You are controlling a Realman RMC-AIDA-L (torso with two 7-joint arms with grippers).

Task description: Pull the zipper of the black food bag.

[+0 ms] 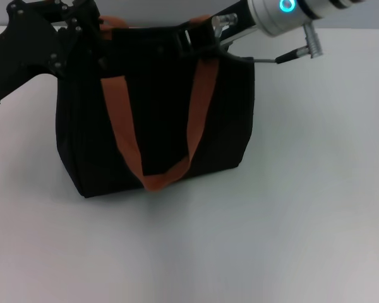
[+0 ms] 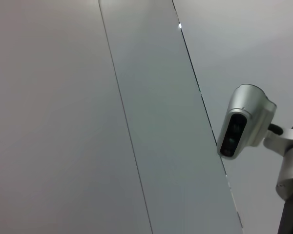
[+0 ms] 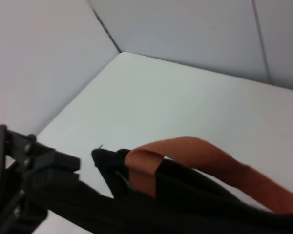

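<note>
Black food bag (image 1: 158, 120) upright on white table (image 1: 303, 208), far-left of centre; orange-brown strap handle (image 1: 155, 180) draped down front face. Left gripper (image 1: 82, 31) at bag's top left corner, pressed against the fabric; nearly closed, most likely holding the bag's edge. Right gripper (image 1: 199, 38) at top right edge by strap root; opening cannot be told. Zipper not discernible. Left wrist view: only wall panels and right arm's wrist camera (image 2: 244, 122).

— Bag location?
— Black food bag (image 1: 158, 120) upright on table (image 1: 303, 208), toward far edge, left of centre.
— Grippers?
— Left gripper (image 1: 69, 38) at bag's top left corner; right gripper (image 1: 199, 35) at top right.
</note>
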